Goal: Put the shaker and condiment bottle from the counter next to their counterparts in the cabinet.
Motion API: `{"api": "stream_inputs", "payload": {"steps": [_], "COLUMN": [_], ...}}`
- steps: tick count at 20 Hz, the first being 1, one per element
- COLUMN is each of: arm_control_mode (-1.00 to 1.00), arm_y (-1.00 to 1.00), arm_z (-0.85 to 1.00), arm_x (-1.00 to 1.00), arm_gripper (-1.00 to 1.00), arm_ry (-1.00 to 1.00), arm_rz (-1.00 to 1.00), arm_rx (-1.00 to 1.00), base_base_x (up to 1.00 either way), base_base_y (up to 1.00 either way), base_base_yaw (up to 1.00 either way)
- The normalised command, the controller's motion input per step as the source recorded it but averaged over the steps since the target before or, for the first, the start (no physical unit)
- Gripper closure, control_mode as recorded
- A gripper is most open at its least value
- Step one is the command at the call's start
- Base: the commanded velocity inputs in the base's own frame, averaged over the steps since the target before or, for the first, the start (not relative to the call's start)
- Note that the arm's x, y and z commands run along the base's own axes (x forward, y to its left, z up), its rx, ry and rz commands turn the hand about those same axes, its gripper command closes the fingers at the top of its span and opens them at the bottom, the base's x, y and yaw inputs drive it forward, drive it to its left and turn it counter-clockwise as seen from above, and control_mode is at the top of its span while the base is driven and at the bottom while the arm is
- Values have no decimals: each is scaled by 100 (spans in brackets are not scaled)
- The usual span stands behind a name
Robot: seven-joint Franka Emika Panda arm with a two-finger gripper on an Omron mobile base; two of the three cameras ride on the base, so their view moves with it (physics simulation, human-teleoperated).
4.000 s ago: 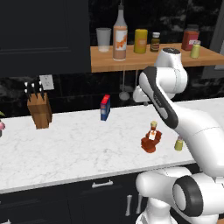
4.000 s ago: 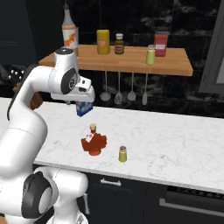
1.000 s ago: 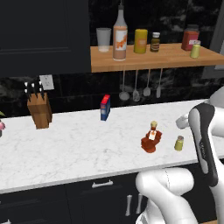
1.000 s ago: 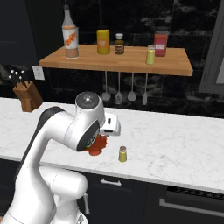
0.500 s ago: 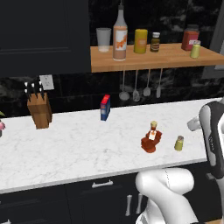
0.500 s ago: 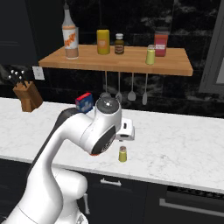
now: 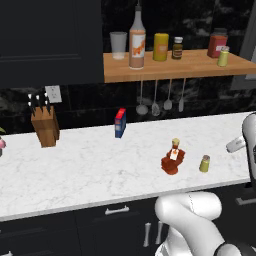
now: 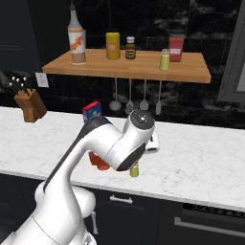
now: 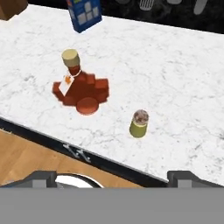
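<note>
A: What's the room like?

B: A kitchen with black walls. The counter (image 7: 90,170) is white marble with grey veins over dark drawers, and a light-brown wooden shelf, the cabinet (image 7: 200,67), hangs on the wall above it.

A: Where's the shaker?

B: The shaker (image 9: 139,124) stands upright on the counter near its front edge. In the hand view it sits above and between the two dark fingertips (image 9: 41,177), apart from both. The gripper (image 9: 113,178) hangs off to the right of it with jaws spread wide, holding nothing.

A: And the condiment bottle?

B: The condiment bottle (image 9: 80,86) is just beside the shaker, reddish-brown with a tan cap, not touching it.

A: Anything else around?

B: A blue box (image 7: 120,122) stands farther back near the wall, and a knife block (image 7: 44,125) sits well off to the left. On the shelf are a matching shaker (image 7: 223,56), a tall pale bottle (image 7: 137,40), a yellow canister (image 7: 160,47), a small dark jar (image 7: 177,48), a red jar (image 7: 217,45) and a glass (image 7: 118,45). Utensils (image 7: 155,97) hang beneath. In the right base view the forearm covers most of the condiment bottle.
</note>
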Motion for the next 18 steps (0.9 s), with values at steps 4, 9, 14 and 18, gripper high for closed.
{"api": "stream_inputs", "payload": {"steps": [4, 9, 14, 18], "arm_control_mode": [-100, -100, -100, -100], "arm_y": [-13, -1, 0, 0], "arm_z": [-5, -15, -16, -20], "arm_x": [0, 0, 0, 0], "arm_gripper": [-100, -100, -100, -100], "arm_ry": [-5, -6, -5, -7], "arm_rz": [30, 31, 31, 30], "arm_rx": [5, 9, 7, 3], "base_base_x": [0, 0, 0, 0], "base_base_y": [0, 0, 0, 0], "base_base_yaw": [0, 0, 0, 0]}}
